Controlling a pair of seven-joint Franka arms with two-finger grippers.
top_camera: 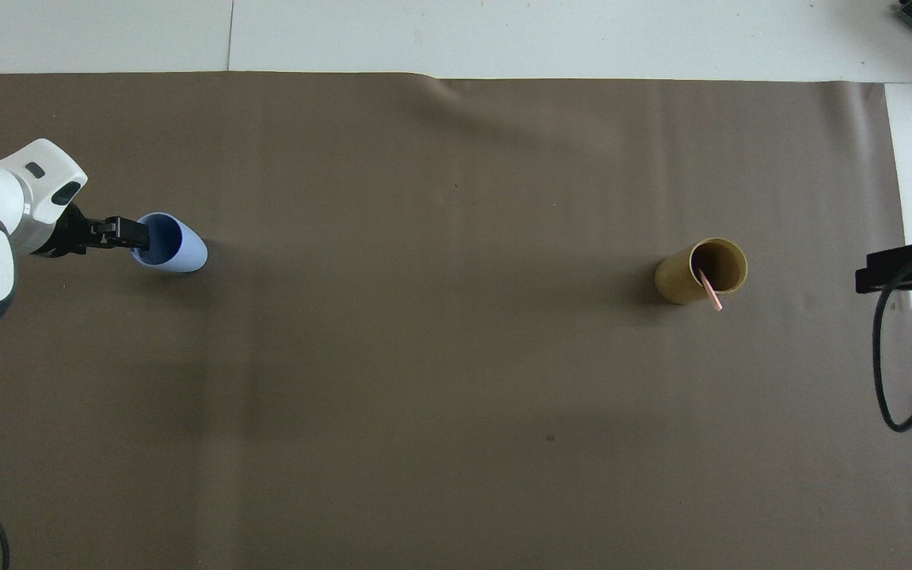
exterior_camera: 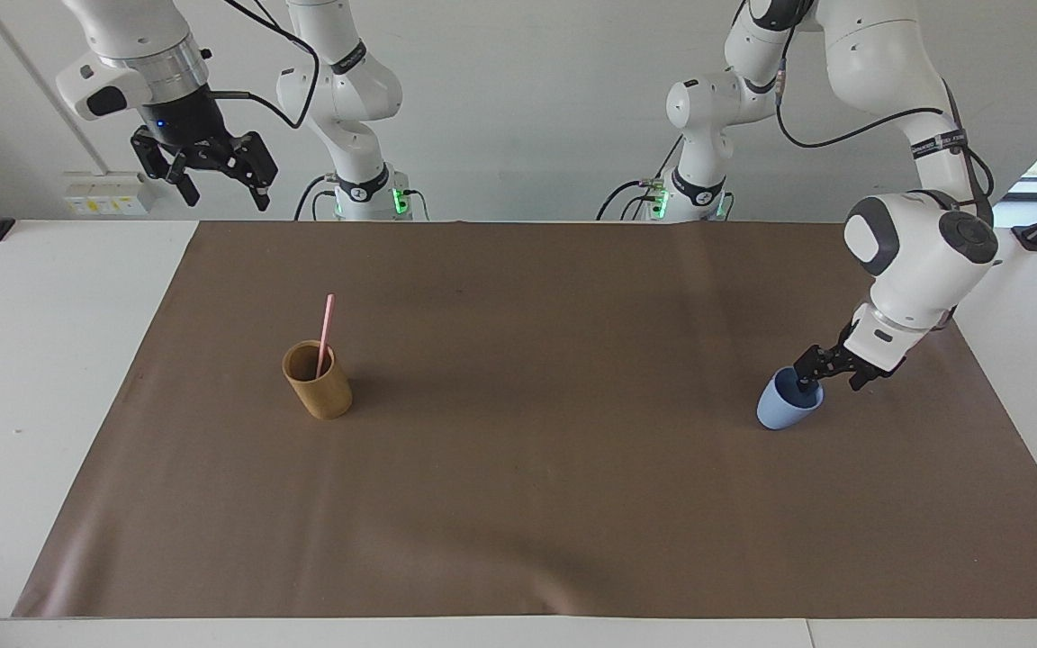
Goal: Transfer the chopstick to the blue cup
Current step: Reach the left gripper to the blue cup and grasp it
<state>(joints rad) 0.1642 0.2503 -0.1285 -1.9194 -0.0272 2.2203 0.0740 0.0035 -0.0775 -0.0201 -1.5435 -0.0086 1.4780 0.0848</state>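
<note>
The blue cup (exterior_camera: pixel 782 411) (top_camera: pixel 185 252) stands upright on the brown mat toward the left arm's end of the table. My left gripper (exterior_camera: pixel 832 379) (top_camera: pixel 128 233) is open and low at the cup's rim, one finger dipping inside the mouth and the other outside the wall. A single pink chopstick (exterior_camera: pixel 327 328) (top_camera: pixel 711 292) leans in the tan-brown cup (exterior_camera: pixel 320 393) (top_camera: pixel 679 279) toward the right arm's end. My right gripper (exterior_camera: pixel 223 193) (top_camera: pixel 872 274) waits open, high above the mat's edge at that end, holding nothing.
A brown mat (exterior_camera: pixel 518 468) covers most of the white table (exterior_camera: pixel 50 360). The two cups stand far apart on it. A black cable (top_camera: pixel 895 372) hangs from the right arm over the mat's edge.
</note>
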